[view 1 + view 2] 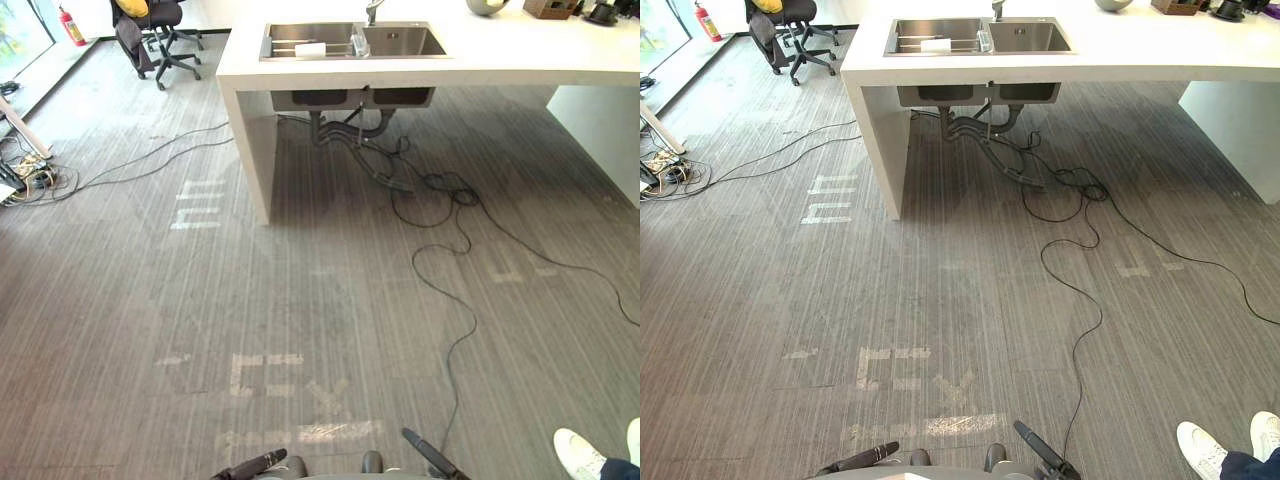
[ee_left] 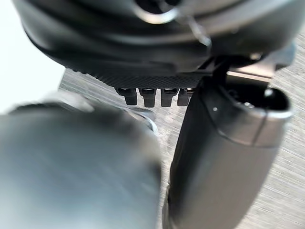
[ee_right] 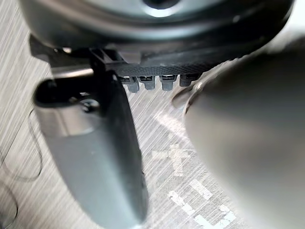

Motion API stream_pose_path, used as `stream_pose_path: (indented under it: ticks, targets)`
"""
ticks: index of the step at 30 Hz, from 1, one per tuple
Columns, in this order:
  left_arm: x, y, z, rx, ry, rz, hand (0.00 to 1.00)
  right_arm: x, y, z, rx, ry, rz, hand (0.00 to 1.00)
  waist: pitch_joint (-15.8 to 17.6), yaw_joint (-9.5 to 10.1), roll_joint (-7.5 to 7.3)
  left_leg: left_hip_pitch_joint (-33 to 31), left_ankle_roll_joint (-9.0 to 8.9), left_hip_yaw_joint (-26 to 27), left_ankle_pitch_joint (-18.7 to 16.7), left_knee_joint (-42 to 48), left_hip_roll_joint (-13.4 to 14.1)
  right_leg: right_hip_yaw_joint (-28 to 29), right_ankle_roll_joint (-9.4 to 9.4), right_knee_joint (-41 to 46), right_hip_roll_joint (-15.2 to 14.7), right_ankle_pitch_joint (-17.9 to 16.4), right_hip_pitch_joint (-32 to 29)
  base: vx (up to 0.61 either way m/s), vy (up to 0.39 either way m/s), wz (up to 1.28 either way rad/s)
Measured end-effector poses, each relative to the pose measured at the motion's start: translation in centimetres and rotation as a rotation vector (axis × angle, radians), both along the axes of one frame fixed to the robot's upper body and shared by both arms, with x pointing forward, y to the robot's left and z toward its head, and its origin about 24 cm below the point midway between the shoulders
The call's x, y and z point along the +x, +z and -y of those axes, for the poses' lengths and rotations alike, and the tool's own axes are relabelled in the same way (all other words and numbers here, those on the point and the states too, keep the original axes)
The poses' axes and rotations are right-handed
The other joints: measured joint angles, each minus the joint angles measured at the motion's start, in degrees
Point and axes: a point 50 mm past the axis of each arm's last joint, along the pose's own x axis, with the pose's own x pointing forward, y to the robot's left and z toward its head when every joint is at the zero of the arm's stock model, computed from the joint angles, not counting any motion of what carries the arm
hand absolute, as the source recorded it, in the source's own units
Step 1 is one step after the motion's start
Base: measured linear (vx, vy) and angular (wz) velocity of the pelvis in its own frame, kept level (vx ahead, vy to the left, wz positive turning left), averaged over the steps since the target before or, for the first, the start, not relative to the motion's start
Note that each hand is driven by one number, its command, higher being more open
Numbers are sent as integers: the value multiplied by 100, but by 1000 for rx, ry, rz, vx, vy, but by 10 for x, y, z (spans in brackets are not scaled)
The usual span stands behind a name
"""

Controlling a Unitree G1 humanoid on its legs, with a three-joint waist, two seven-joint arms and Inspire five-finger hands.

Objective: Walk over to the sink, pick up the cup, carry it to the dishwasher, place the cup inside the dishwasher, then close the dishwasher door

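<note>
The steel double sink (image 1: 352, 41) is set in a white counter (image 1: 500, 55) far ahead, at the top of the eye views. A small clear cup (image 1: 359, 42) stands on the divider between the two basins, with the tap (image 1: 373, 10) behind it. A white item (image 1: 310, 48) lies on a rack in the left basin. My left hand (image 1: 250, 466) and right hand (image 1: 430, 455) hang low at the bottom edge, far from the sink. Both are empty with relaxed fingers (image 2: 152, 97) (image 3: 157, 82) over the grey floor.
The counter's white side panel (image 1: 250, 150) reaches the floor, with drain pipes and cables (image 1: 400, 175) beneath the sink. An office chair (image 1: 160, 35) and a fire extinguisher (image 1: 72, 27) stand at the far left. Cable clutter (image 1: 30, 175) lies by the left wall. A person's white shoes (image 1: 585, 455) stand at the lower right.
</note>
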Motion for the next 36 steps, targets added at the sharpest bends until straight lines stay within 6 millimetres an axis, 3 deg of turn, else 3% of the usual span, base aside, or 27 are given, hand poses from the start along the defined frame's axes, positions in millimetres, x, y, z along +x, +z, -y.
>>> stream_pose_path:
  ticks: [9, 12, 15, 18, 21, 25, 36]
  targets:
    - [1, 0, 2, -22, -18, -1, 100, 6, 1, 0, 3, -43, 29, 100, 14, -101, 10, 256, -7, -65, 15, -74, -5, -374, 153, -155, 10, -29, 361, -17, -29, 9]
    - [1, 0, 2, -26, -40, -1, 100, 8, 1, 0, -1, -43, 36, 100, 18, -111, 24, 308, -20, -84, 16, -74, -1, -421, 308, -152, 7, -48, 432, -33, -19, 7]
    - [4, 1, 3, -37, -128, -16, 100, 11, 1, 0, -7, -22, 38, 100, 34, -120, 28, 365, -35, -136, 20, -73, -11, -460, 369, -151, -7, -52, 507, -45, -2, 7]
    - [3, 6, -12, -123, -277, -43, 100, 13, 2, 0, -8, -13, 37, 100, 36, -155, 33, 420, -37, -115, 19, -74, -14, -432, 367, -146, -9, -51, 531, -44, -3, -4]
    - [2, 8, -17, -145, -298, -44, 100, 14, 2, 0, -8, 0, 34, 100, 38, -193, 39, 510, -56, -58, 6, -74, -26, -379, 358, -140, -19, -44, 585, -33, 0, -9]
    - [-5, 3, -10, -115, -147, -68, 100, 15, 2, -1, -3, 11, 30, 100, 38, -248, 41, 549, -60, -46, 2, -72, -50, -361, 314, -150, -38, -9, 620, -40, 4, -3]
    - [-18, -3, 2, -61, 44, -99, 100, 12, 1, -1, 0, 54, 17, 100, 57, -238, 14, 641, -28, -20, 18, -71, -47, -342, 202, -252, -19, 66, 744, -41, -12, -1]
